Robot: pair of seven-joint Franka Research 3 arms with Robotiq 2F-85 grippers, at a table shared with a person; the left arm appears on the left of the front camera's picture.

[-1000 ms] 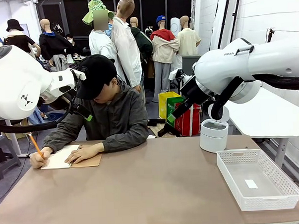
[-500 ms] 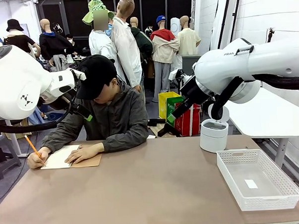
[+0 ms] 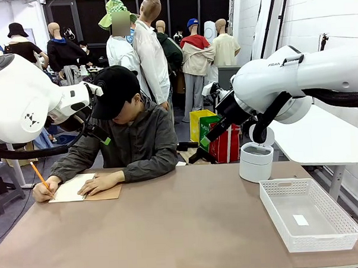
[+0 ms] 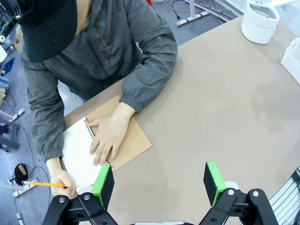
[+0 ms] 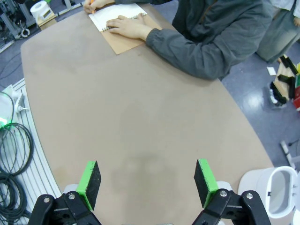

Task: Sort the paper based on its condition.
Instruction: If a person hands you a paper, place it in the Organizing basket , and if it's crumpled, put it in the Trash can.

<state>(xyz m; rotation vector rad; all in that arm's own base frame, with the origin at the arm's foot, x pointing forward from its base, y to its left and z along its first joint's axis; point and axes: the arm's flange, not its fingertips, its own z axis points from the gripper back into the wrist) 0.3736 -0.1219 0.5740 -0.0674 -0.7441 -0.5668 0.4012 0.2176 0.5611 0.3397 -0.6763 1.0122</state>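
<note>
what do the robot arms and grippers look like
The left arm and right arm are glossy white with rounded joints and black cables; the right one carries dark lettering. The left gripper and right gripper are black with green pads.

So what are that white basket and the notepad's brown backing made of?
The basket looks like moulded plastic, slightly glossy: a regular grid of holes in its walls. The notepad's backing looks like matte cardboard: flat, brown, thin-edged.
</note>
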